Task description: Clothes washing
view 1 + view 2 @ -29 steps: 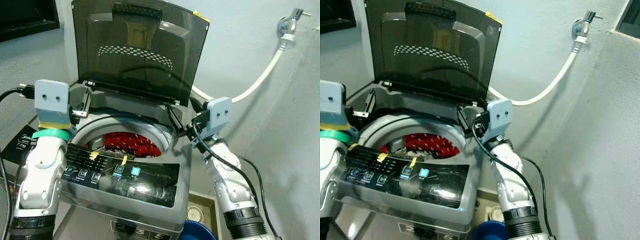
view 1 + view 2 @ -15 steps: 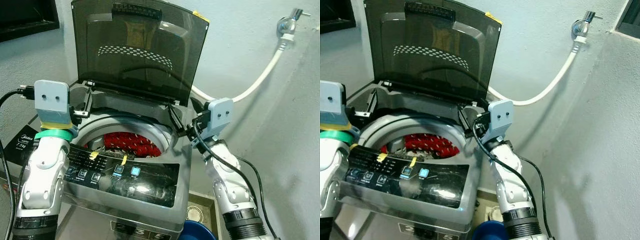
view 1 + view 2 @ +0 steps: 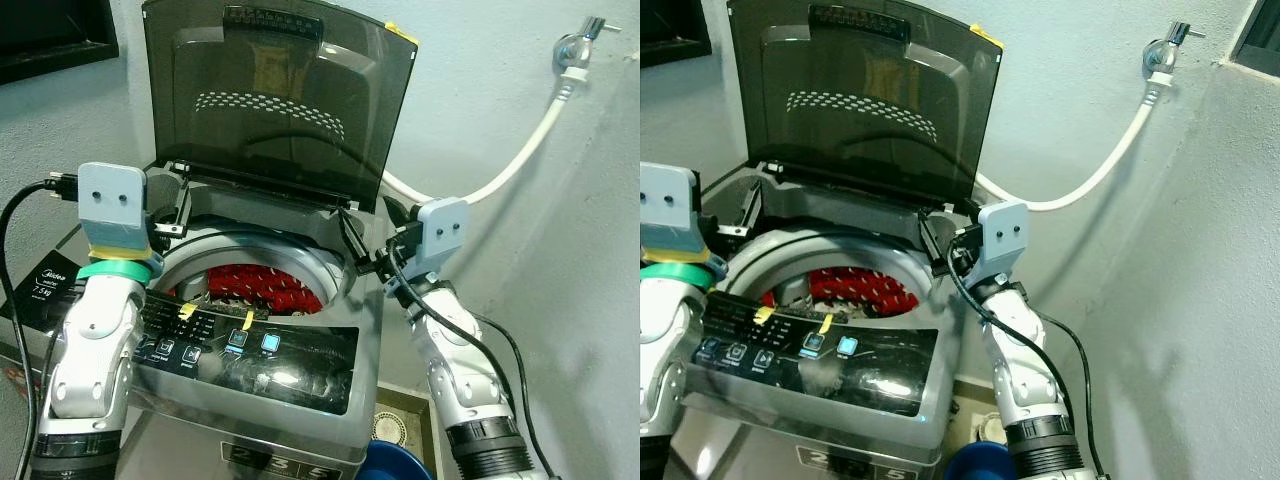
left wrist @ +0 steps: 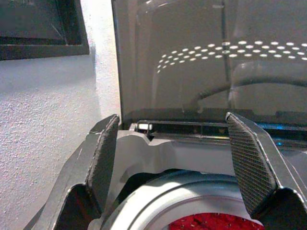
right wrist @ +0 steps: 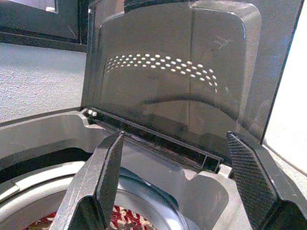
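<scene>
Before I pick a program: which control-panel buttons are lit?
The two right-hand buttons on the control panel glow blue; the three buttons to their left look unlit.

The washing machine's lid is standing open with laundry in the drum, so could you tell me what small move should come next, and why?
Probably bring the right gripper up toward the lid to start swinging it shut. The red-and-white laundry already lies in the drum, the lid stands upright, and both grippers, left gripper included, wait beside the opening with jaws open and empty.
</scene>
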